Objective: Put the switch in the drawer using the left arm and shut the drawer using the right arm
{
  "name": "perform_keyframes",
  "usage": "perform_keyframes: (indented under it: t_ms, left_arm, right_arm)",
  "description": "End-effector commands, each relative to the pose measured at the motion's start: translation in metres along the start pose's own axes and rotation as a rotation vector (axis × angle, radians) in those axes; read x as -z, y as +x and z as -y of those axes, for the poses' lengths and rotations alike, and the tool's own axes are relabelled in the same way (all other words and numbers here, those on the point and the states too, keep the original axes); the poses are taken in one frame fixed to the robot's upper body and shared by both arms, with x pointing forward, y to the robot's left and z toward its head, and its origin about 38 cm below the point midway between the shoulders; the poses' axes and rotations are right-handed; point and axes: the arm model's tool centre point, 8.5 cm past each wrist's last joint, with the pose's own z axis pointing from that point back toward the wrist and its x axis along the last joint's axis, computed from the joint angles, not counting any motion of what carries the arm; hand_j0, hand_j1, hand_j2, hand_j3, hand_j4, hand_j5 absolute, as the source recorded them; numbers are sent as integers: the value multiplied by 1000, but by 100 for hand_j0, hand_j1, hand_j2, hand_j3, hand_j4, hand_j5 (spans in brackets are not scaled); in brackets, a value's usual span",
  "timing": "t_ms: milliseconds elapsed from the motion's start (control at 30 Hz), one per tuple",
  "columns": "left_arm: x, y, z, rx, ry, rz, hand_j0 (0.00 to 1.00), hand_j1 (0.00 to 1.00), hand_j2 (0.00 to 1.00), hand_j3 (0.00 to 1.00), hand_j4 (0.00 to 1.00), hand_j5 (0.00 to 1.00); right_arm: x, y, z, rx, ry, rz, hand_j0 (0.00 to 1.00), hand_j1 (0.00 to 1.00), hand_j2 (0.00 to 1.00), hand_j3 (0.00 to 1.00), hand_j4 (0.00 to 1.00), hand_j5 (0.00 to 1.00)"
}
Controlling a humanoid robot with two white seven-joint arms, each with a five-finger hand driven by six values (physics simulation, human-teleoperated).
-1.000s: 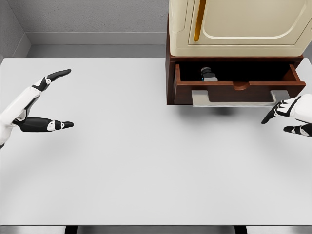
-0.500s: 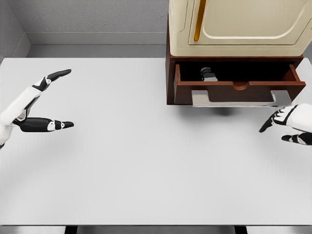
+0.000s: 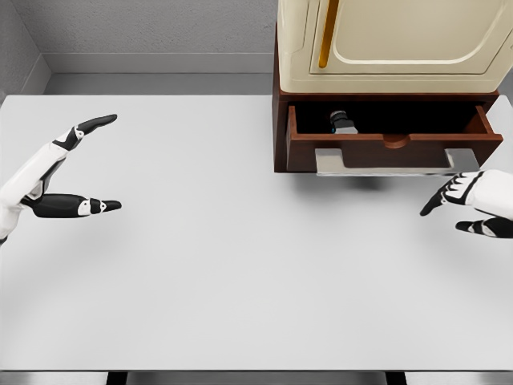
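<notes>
The brown drawer [image 3: 393, 149] stands pulled out under a cream cabinet at the upper right. Inside it, near the left end, lies the small grey and black switch [image 3: 343, 123]. My left hand [image 3: 80, 164] hovers over the table's left side, far from the drawer, with thumb and fingers spread and nothing in them. At the right edge my right hand [image 3: 461, 207] floats just below and to the right of the drawer front, fingers relaxed and pointing left, holding nothing and not touching the drawer.
The cream cabinet [image 3: 401, 40] with an orange handle [image 3: 324, 36] sits on the brown base above the drawer. A grey metal bracket [image 3: 393, 164] runs along under the drawer front. The white table [image 3: 224, 265] stretches wide between the hands.
My right hand has dropped a little and slid left, toward the area below the drawer front. The left hand, the drawer and the switch have not moved.
</notes>
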Motion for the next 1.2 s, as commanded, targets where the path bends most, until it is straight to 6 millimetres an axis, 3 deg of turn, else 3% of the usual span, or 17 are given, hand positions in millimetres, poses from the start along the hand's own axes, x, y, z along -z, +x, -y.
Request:
perform_keyframes:
  t_ms: [0, 233, 333, 800, 1000, 1167]
  left_arm:
    - [0, 0, -1, -5, 5, 3, 100, 100, 100, 100, 100, 100]
    - [0, 0, -1, -5, 5, 3, 100, 100, 100, 100, 100, 100]
    - [0, 0, -1, -5, 5, 3, 100, 100, 100, 100, 100, 100]
    - [1, 0, -1, -6, 3, 4, 100, 100, 100, 100, 100, 100]
    - [1, 1, -1, -6, 3, 4, 100, 100, 100, 100, 100, 100]
    - [1, 1, -1, -4, 4, 5, 100, 100, 100, 100, 100, 100]
  right_arm:
    - [3, 1, -2, 8, -16, 5, 68, 68, 68, 68, 68, 68]
    - [5, 0, -3, -2, -17, 4, 61, 61, 61, 61, 61, 61]
    - [8, 1, 5, -28, -45, 7, 57, 57, 57, 57, 57, 57]
    - [19, 3, 7, -59, -71, 21, 59, 59, 59, 59, 59, 59]
    - [37, 3, 5, -67, -73, 47, 59, 59, 59, 59, 59, 59]
    - [36, -2, 0, -58, -62, 33, 60, 60, 60, 60, 60, 60]
